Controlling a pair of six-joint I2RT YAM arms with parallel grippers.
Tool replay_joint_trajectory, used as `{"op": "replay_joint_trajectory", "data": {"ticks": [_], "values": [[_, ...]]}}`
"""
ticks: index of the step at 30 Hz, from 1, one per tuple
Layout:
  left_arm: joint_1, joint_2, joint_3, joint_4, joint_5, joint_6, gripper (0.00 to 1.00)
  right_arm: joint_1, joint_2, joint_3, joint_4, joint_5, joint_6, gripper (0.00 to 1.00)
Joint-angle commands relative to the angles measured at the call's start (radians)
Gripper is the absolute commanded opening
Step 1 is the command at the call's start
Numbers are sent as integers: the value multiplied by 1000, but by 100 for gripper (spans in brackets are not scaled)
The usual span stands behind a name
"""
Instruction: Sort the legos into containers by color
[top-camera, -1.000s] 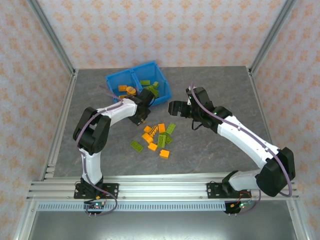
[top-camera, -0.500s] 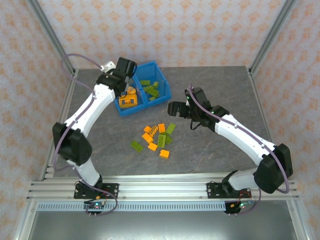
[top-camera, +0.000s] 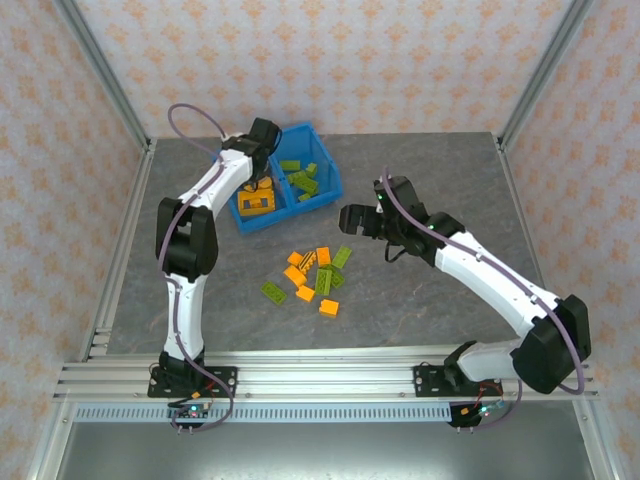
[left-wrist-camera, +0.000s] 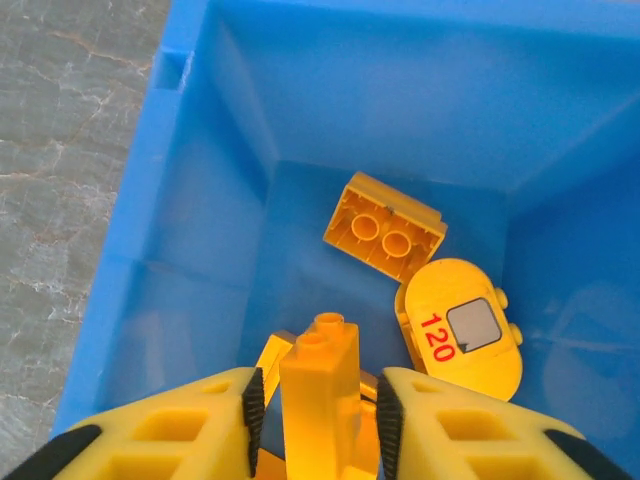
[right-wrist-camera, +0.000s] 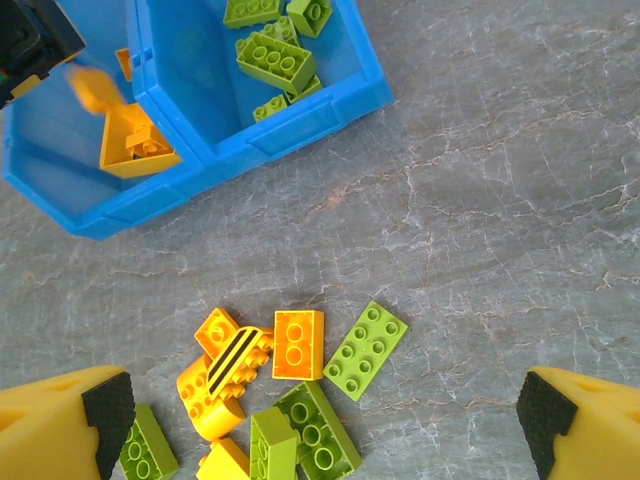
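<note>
The blue bin (top-camera: 322, 192) stands at the back of the table, with orange legos in its left compartment (top-camera: 255, 203) and green ones in its right (top-camera: 303, 178). My left gripper (top-camera: 262, 180) hangs over the left compartment. In the left wrist view its jaws (left-wrist-camera: 318, 400) are open, and an orange brick (left-wrist-camera: 320, 375) sits between the pads with a gap on each side. Below lie an orange brick (left-wrist-camera: 385, 228) and a rounded orange piece marked 120 (left-wrist-camera: 465, 335). My right gripper (top-camera: 350, 218) is open above the loose pile (top-camera: 315, 275), nothing between its fingers (right-wrist-camera: 325, 412).
In the right wrist view the loose legos include an orange brick (right-wrist-camera: 298, 343), a green flat brick (right-wrist-camera: 366, 349) and a black-striped orange piece (right-wrist-camera: 232, 360). An orange frame piece (right-wrist-camera: 135, 145) lies in the bin's left compartment. Bare grey table lies to the right of the pile.
My left arm has swung from the table in front of the bin to over the left compartment, and its jaws have parted around the orange brick. The right arm has barely moved.
</note>
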Motion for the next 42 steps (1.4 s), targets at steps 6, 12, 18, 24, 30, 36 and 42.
{"op": "replay_joint_trajectory", "data": {"ticks": [6,12,18,24,30,36,42], "values": [[7,-171,-22,-36,22,-2,46,-2,6,21,-17,24,8,99],[-31,-482,-273,44,201,3,46,-1,60,29,6,11,18,100],[-215,-722,-564,38,216,81,43,-1,123,46,47,19,21,99],[-400,-806,-782,16,291,-110,42,-2,208,111,36,7,0,99],[-515,-721,-917,153,412,-249,43,-2,239,114,46,1,13,99],[-535,-585,-949,231,435,-187,47,-1,214,88,36,17,14,99],[-526,-518,-910,225,350,-216,53,-1,187,60,29,33,16,99]]}}
